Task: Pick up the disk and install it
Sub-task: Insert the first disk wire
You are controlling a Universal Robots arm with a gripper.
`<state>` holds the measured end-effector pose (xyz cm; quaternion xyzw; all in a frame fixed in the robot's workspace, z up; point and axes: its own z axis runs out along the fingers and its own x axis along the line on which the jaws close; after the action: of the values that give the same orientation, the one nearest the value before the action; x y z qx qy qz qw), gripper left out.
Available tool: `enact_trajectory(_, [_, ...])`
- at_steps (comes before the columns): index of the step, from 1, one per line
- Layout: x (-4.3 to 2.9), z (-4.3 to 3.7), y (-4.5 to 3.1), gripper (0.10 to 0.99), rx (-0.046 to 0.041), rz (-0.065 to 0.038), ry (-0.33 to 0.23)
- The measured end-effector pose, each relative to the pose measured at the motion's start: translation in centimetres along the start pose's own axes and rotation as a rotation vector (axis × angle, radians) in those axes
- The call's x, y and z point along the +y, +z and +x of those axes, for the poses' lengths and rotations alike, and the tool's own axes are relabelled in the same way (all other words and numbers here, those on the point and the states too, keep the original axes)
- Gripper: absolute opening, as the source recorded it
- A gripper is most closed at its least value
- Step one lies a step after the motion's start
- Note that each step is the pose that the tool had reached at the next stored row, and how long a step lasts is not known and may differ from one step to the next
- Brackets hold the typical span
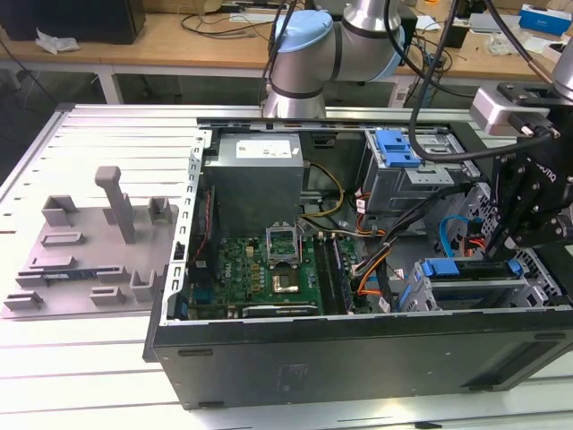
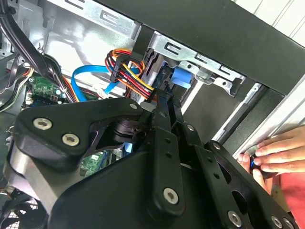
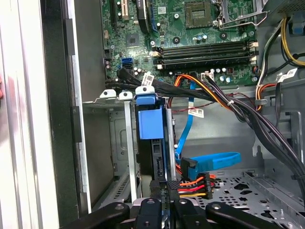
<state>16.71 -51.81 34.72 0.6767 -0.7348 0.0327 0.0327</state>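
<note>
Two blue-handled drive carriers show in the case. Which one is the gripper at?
The disk in the lower cage, near the exterior view's right front corner of the case. The gripper sits right at its end. The other carrier lies farther back, untouched.

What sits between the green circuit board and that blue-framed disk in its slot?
In the first wrist view, a bundle of black and orange cables crosses between the motherboard and the disk.
</note>
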Motion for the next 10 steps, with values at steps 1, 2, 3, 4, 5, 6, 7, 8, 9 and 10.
enact_trajectory(1, [0.00,-0.01,0.02,0.165,0.0001,0.000,0.000])
enact_trajectory(2, [0.00,-0.02,0.06,0.165,0.0003,0.000,0.000])
enact_trajectory(3, [0.00,-0.03,0.10,0.165,0.0005,0.000,0.000])
enact_trajectory(4, [0.00,-0.03,0.13,0.165,0.0005,0.000,0.000])
enact_trajectory(5, [0.00,-0.04,0.17,0.165,0.0006,0.000,0.000])
enact_trajectory(6, [0.00,-0.04,0.22,0.165,0.0006,0.000,0.000])
enact_trajectory(7, [0.01,-0.05,0.29,0.165,0.0006,0.000,0.000])
enact_trajectory(8, [0.00,-0.06,0.36,0.165,0.0007,0.000,0.000])
enact_trajectory(9, [0.00,-0.06,0.44,0.165,0.0007,0.000,0.000])
enact_trajectory(10, [0.01,-0.07,0.54,0.165,0.0009,0.000,0.000])
